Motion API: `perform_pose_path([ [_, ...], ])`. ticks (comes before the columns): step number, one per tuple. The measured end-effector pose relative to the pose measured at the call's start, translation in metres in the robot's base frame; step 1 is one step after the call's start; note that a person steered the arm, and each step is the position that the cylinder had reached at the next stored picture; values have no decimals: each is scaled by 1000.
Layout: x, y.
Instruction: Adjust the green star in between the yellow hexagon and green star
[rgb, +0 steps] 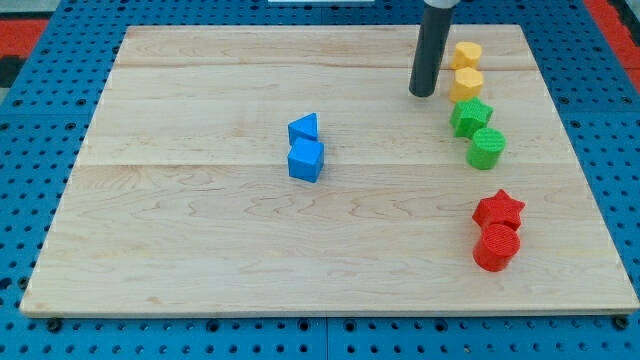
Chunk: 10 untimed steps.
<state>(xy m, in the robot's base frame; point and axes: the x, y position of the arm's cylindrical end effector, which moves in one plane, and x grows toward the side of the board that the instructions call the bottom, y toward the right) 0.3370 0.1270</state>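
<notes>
Eight blocks sit on the wooden board (200, 230), six of them strung in a loose column down the right side. At the far end of that column are two yellow blocks: a yellow block (466, 54), its shape hard to make out, and just nearer, touching it, the yellow hexagon (467, 83). Next comes the green star (469, 116), touching or nearly touching the hexagon, then a green cylinder (487, 147) just near and right of the star. Well apart, toward the near edge, a red star (499, 210) rests against a red cylinder (496, 247). Around the middle of the board are a blue triangle (304, 128) and a blue cube (306, 160), touching.

There are no fingers to spread or press together; the arm ends in a plain rod. My tip (423, 94) stands just left of the yellow hexagon and slightly far-left of the green star, apart from both.

I judge the approach is done and the nudging is not yet under way. The star already lies between yellow and green neighbours, so the next move calls for a short, gentle push from its left side, without knocking the hexagon.

Room is tight on the right, where the board's edge is close; to the left the board lies wide open.
</notes>
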Motion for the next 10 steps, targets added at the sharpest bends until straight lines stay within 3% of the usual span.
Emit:
perform_pose_path([
  [2,17,0],
  [3,49,0],
  [9,49,27],
  [10,72,12],
])
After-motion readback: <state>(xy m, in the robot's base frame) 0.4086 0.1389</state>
